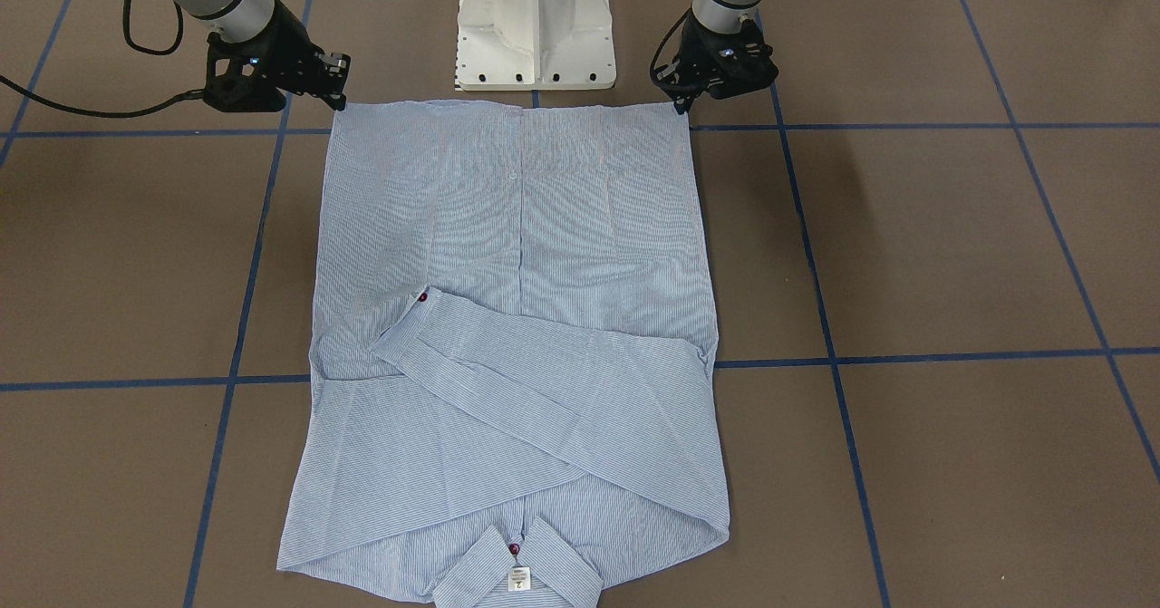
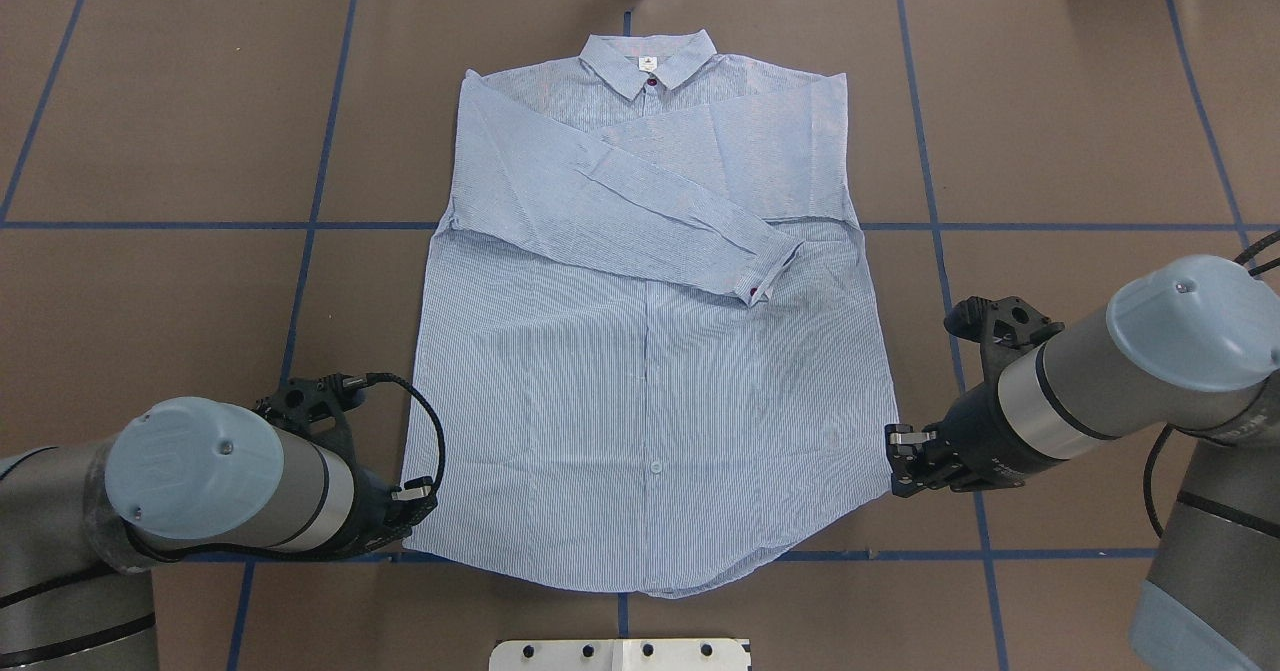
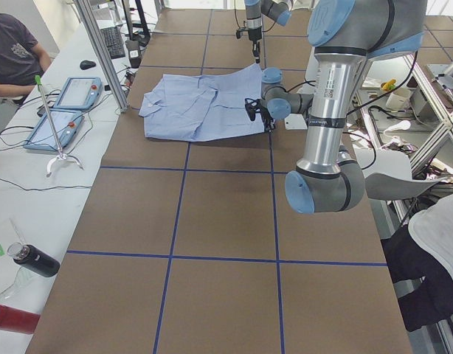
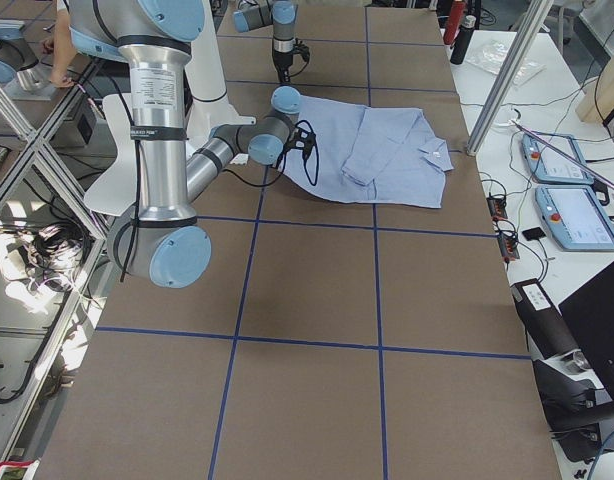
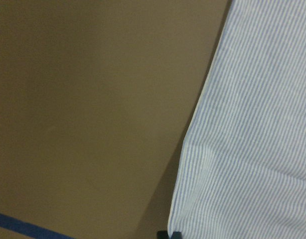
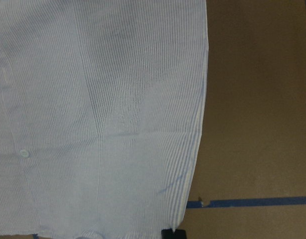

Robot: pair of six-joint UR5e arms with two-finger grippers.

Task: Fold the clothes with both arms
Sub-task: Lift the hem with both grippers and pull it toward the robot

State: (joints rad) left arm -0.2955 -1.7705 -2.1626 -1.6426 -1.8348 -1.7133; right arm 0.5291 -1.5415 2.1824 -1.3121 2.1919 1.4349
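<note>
The light blue-and-white striped shirt point(image 1: 517, 227) point(image 2: 650, 401) lies on the brown table with its hem corners lifted. Its collar point(image 2: 650, 56) points away from the robot, and both sleeves are folded across the chest. My left gripper point(image 2: 412, 509) point(image 1: 686, 105) sits low at the hem corner on its side. The left wrist view shows a dark fingertip point(image 5: 168, 234) right at the cloth edge, so it looks shut on the shirt. My right gripper point(image 2: 893, 459) point(image 1: 337, 93) sits at the opposite hem corner. Its fingertip point(image 6: 173, 233) meets the shirt edge the same way.
The white pedestal base point(image 1: 535, 28) stands just behind the hem. Blue tape lines point(image 2: 300, 226) grid the brown table. Off the table's end are teach pendants point(image 3: 64, 110) and a seated person point(image 3: 12, 51). Dark bottles point(image 3: 35, 259) lie on a side bench.
</note>
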